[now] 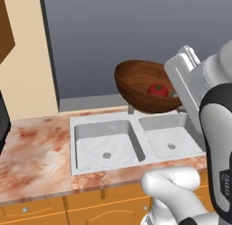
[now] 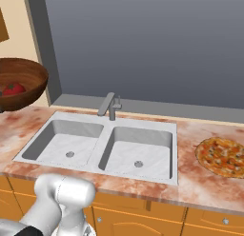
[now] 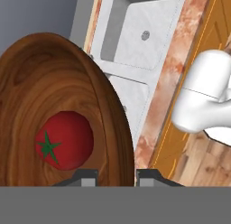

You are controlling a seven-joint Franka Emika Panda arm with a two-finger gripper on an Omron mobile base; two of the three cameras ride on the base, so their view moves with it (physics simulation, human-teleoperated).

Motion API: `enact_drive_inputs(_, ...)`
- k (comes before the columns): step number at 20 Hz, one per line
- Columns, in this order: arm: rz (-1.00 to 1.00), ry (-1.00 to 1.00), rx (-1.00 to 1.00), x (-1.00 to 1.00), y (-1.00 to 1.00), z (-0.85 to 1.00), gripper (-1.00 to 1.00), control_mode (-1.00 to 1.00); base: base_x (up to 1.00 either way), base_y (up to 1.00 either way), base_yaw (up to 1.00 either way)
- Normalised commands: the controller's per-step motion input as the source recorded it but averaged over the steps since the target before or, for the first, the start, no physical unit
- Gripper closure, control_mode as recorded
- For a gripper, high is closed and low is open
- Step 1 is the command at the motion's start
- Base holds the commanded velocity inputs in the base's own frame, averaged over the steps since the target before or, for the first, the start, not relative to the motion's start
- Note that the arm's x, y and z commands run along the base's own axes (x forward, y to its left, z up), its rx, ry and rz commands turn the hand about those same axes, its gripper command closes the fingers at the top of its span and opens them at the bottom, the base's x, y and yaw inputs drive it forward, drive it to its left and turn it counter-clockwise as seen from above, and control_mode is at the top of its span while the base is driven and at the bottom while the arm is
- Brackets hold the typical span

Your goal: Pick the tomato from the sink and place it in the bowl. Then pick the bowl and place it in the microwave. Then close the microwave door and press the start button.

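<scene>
The end effector is clamped on the rim of the bowl, one dark fingertip inside the wall and the other outside it. The bowl hangs tilted in the air, clear of the table, above the back edge of the sink in the left base view. The tomato lies in the bottom of the bowl, against the lower inner wall, well below the rim. Under the bowl both sink basins are bare down to their round drains, with a narrow divider between them. The faucet stands at the sink's back edge, behind the divider. In the right base view a pizza lies flat on the table to the right of the sink, well apart from the bowl. Beyond the table's rear edge rises a plain grey wall.
</scene>
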Motion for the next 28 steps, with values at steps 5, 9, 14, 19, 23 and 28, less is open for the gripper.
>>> enact_drive_inputs(5, 0.0, 0.0, 0.0, 0.0, 0.0, 0.0, 1.0, -1.0, 0.0, 0.0, 0.0)
enact_drive_inputs(9, 0.0, 0.0, 0.0, 0.0, 0.0, 0.0, 1.0, -1.0, 0.0, 0.0, 0.0)
enact_drive_inputs(14, 0.0, 0.0, 0.0, 0.0, 0.0, 0.0, 1.0, 1.0, -0.45, -0.01, -0.01)
enact_drive_inputs(19, 0.0, 0.0, 0.0, 0.0, 0.0, 0.0, 1.0, 1.0, -0.82, -0.04, -0.06)
enact_drive_inputs(23, 0.0, 0.0, 0.0, 0.0, 0.0, 0.0, 1.0, 1.0, -0.65, -0.04, -0.07)
enact_drive_inputs(28, 0.0, 0.0, 0.0, 0.0, 0.0, 0.0, 1.0, 1.0, -0.52, -0.08, -0.03)
